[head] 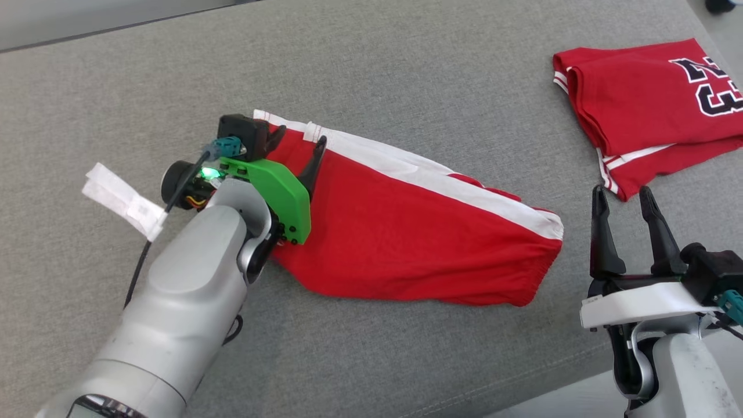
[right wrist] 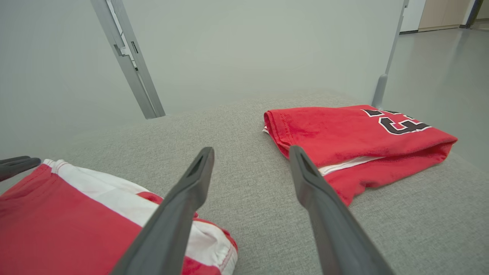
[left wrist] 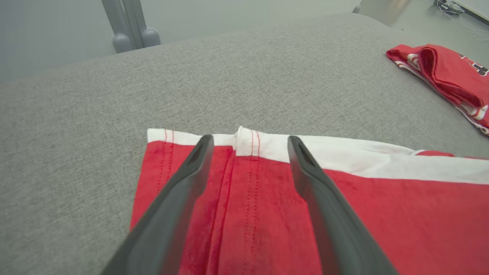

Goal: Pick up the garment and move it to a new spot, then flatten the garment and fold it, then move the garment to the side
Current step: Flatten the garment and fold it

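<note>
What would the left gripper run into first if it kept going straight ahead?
Likely the white band of the red garment, just ahead of the open left gripper; the grey surface lies beyond. Jaw height above it is unclear.

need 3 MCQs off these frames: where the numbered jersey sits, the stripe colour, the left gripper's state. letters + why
1. Where does the folded numbered jersey lie relative to the red garment?
A) on top of it
B) apart from it, toward the robot's right
C) tucked under it

2. What colour is the stripe along the red garment's far edge?
A) white
B) blue
C) yellow

3. What is the state of the left gripper?
A) shut on cloth
B) open, over the garment's end
C) holding the jersey

Answers:
1 B: bare grey surface shows between the two in the head view.
2 A: the band is white in all three views.
3 B: in the left wrist view its fingers stand spread, with red cloth visible between them.
</note>
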Robot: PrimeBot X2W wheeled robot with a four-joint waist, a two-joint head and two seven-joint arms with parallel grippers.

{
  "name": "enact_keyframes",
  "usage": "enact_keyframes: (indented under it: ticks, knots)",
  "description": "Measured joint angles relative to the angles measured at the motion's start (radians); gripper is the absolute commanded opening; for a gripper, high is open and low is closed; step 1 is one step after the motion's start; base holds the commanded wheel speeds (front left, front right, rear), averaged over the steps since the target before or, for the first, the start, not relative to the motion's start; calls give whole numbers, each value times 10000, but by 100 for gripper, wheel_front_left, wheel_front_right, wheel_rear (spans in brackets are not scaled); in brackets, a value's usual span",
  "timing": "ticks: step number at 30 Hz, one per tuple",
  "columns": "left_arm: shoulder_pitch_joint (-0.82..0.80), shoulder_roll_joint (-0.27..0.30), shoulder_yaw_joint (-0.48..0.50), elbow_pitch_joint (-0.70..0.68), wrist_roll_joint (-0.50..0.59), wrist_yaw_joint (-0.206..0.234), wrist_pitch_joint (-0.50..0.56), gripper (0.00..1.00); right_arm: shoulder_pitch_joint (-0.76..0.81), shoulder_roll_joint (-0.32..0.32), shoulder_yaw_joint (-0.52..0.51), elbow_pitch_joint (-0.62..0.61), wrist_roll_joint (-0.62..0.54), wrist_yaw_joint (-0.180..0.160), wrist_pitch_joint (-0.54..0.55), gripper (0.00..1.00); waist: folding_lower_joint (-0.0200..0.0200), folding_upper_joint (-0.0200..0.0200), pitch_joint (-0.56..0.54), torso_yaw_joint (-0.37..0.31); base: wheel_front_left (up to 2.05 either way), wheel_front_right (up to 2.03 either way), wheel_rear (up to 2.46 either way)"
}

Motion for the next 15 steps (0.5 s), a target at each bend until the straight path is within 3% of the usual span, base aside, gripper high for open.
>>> enact_keyframes:
  ticks: [8,9,10,11,12,15]
  knots:
    - [-618,-17,-13,1112,-27,127,487,100,-175,-2,15,-44,192,0,2,100,0,-1,536,-683,0,0,0]
    - [-644,-17,-12,1150,-38,69,405,79,-179,-2,-31,-44,215,0,2,100,0,0,591,-753,0,0,0]
    - [-678,-31,-6,1158,-63,50,295,36,-182,-2,-94,-54,219,0,2,100,0,0,638,-810,0,0,0]
    - [-700,-48,-21,1156,-73,10,219,7,-182,-2,-153,-65,219,0,2,100,0,-1,670,-845,0,0,0]
    - [-710,-79,-46,1147,-73,-29,105,0,-180,-4,-209,-69,219,0,2,100,0,0,695,-865,0,0,0]
    - [-709,-132,-138,1131,-104,-111,-69,0,-174,-6,-357,-69,207,0,2,100,0,0,668,-815,0,0,0]
